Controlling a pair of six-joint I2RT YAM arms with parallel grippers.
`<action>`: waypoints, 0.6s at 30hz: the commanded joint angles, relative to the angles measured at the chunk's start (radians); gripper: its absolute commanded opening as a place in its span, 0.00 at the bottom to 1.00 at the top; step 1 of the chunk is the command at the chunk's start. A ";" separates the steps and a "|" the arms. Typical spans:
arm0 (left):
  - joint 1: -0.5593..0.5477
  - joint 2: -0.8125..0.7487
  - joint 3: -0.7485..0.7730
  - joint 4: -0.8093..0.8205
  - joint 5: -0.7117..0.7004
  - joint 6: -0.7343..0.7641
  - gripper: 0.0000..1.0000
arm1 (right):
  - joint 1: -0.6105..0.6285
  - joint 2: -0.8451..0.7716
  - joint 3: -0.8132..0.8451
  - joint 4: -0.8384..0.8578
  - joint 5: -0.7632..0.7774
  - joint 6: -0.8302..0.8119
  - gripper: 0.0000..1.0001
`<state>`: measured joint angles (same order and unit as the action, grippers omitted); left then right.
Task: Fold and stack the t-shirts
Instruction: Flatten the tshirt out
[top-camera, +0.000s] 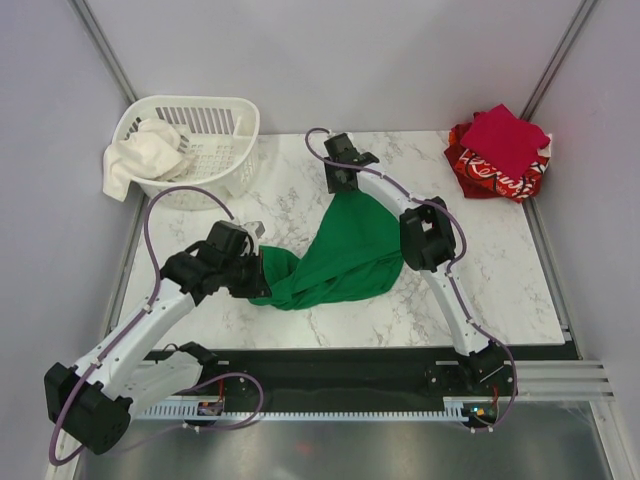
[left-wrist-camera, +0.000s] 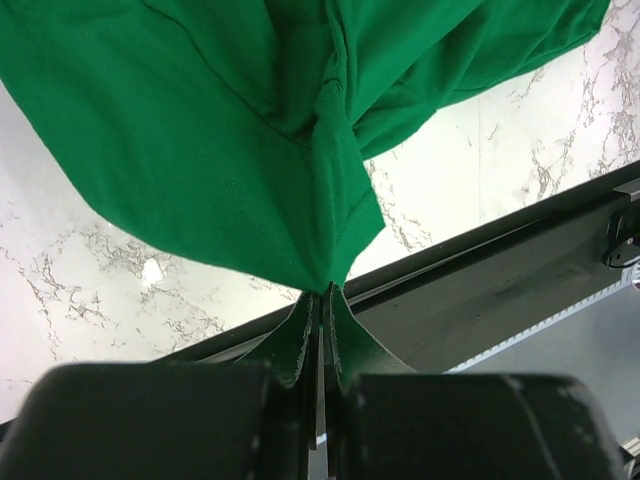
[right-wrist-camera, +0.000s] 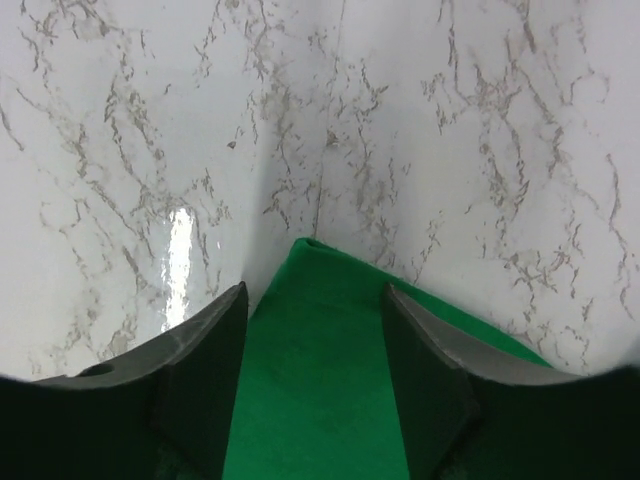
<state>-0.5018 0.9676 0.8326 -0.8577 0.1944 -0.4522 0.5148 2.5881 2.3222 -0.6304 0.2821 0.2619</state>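
Left gripper (left-wrist-camera: 321, 294) is clamping together on the green shirt's (top-camera: 345, 260) edge; right gripper (right-wrist-camera: 314, 296) is sitting apart, straddling its far corner on the worktop (top-camera: 520, 270).

Bright, even light; glare on the marble table (right-wrist-camera: 182, 250); wrist foregrounds seem soft

This is looking like a robotics lab test cell. The left arm (top-camera: 150, 320) and right arm (top-camera: 452, 290) are sitting bolted to a slotted metal rail (top-camera: 560, 375) at the near edge of a marble-look table (top-camera: 510, 260). Plain grey panels (top-camera: 350, 60) in metal struts (top-camera: 103, 45) are enclosing the workspace, and purple cables (top-camera: 148, 235) are looping along both arms
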 joint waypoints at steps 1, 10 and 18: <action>-0.004 -0.003 -0.007 0.029 0.031 -0.032 0.02 | -0.001 0.030 0.009 0.008 0.002 -0.009 0.62; -0.004 -0.027 -0.024 0.042 0.034 -0.037 0.02 | -0.013 -0.025 -0.053 0.041 -0.044 -0.004 0.00; -0.004 -0.069 0.199 -0.068 0.048 0.001 0.02 | -0.018 -0.366 -0.191 0.044 -0.043 -0.003 0.00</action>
<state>-0.5018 0.9318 0.8879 -0.8852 0.2123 -0.4637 0.5053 2.4451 2.1513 -0.5995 0.2375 0.2573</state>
